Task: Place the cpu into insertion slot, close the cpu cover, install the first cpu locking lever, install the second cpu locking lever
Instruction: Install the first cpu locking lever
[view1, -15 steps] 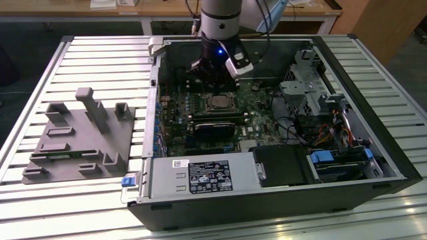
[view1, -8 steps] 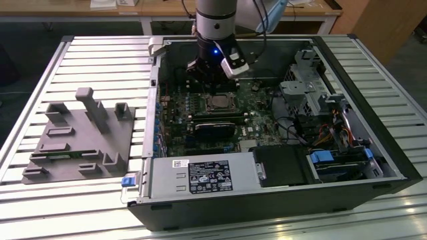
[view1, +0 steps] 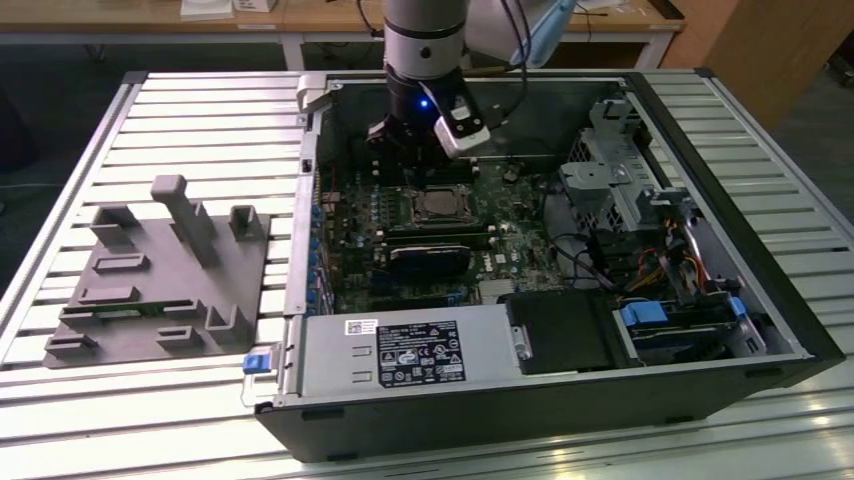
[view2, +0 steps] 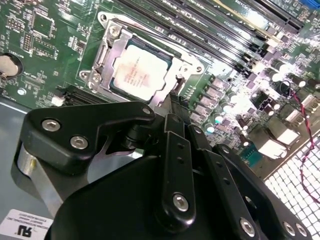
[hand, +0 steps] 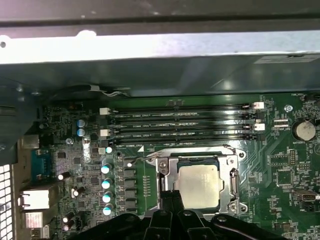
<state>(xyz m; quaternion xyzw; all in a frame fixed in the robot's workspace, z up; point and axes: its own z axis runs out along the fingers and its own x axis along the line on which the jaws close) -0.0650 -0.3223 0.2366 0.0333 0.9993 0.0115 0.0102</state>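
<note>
The cpu (hand: 200, 185) (view2: 139, 75) lies flat in the insertion slot (view1: 438, 206) on the green board, its pale metal face showing. The silver cpu cover (hand: 164, 167) (view2: 105, 50) lies down around it as a frame. A thin metal lever (hand: 190, 148) runs along the socket edge nearest the memory slots. My gripper (hand: 171, 199) (view2: 176, 106) (view1: 400, 172) hovers at the socket's edge, just beside the cover. Its two black fingers are pressed together, and I cannot tell whether anything thin sits between them.
Long black memory slots (hand: 180, 122) run beside the socket, next to the case's metal wall (hand: 150, 65). In the exterior view the open computer case holds a power supply (view1: 400, 352), a drive cage (view1: 621, 175) and cables. A grey fixture plate (view1: 160, 270) lies at that view's left.
</note>
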